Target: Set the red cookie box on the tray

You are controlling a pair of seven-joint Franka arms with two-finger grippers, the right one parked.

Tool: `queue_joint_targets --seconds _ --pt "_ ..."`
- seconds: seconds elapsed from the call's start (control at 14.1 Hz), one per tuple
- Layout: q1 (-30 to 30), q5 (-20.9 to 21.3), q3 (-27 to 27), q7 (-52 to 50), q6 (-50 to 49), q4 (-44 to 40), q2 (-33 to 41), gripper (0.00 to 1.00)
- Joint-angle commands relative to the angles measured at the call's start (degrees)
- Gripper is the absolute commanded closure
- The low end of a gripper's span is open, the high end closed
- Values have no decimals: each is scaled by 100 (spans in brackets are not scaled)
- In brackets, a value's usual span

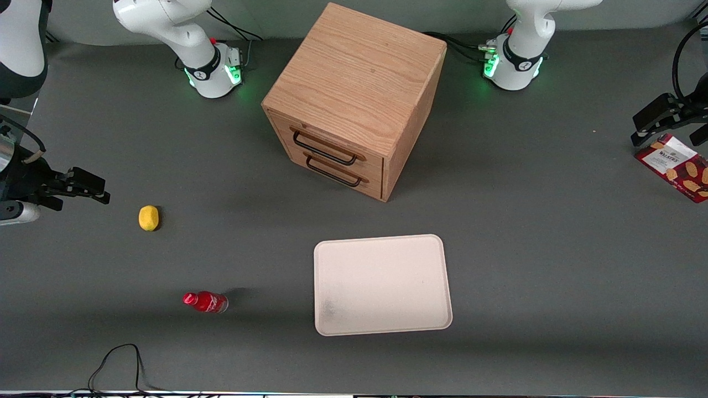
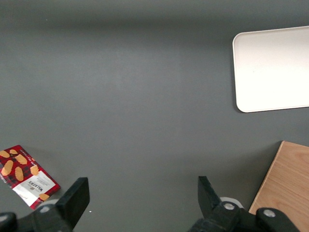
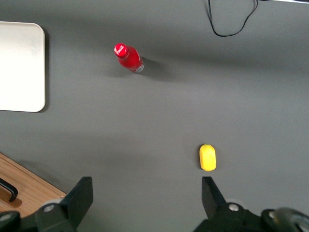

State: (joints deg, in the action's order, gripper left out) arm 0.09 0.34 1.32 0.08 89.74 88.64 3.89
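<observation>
Lying flat on the grey table (image 1: 553, 265) at the working arm's end, the red cookie box (image 1: 676, 167) is shown label-up, partly cut off by the edge of the front view. Its full outline is given by no view, not even the left wrist view, where the red cookie box (image 2: 26, 176) appears partly cut off — white panel and tan biscuit pictures facing the camera.

The gripper (image 1: 650, 122) is seen raised above the table, just beside the box and slightly farther from the front camera; no contact with the carton is visible. In the left wrist view the gripper (image 2: 142, 195) is shown with its two fingers (image 2: 77, 193) spread wide, nothing held between them, and the box lies just outside one fingertip.

The tray (image 1: 381, 284) is placed bare near the table's middle, well apart from the box and nearer to the front camera than the wooden drawer cabinet (image 1: 354, 99). A corner of the tray (image 2: 270, 72) and of the cabinet (image 2: 285, 186) is caught by the left wrist view.

Toward the parked arm's end — shown by the front and right wrist views only — a yellow lemon (image 1: 148, 217) and a small red bottle (image 1: 206, 302) are found.
</observation>
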Motion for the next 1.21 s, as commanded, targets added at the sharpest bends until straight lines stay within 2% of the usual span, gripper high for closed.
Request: queue_joint_targets --seconds 0.0,0.85,1.14 --pt "-88 -147 -79 -105 -201 -66 25 0" --pt "-62 -131 -105 -35 -220 -49 -2 0" --pt "359 -139 -105 -52 -185 -31 -90 0"
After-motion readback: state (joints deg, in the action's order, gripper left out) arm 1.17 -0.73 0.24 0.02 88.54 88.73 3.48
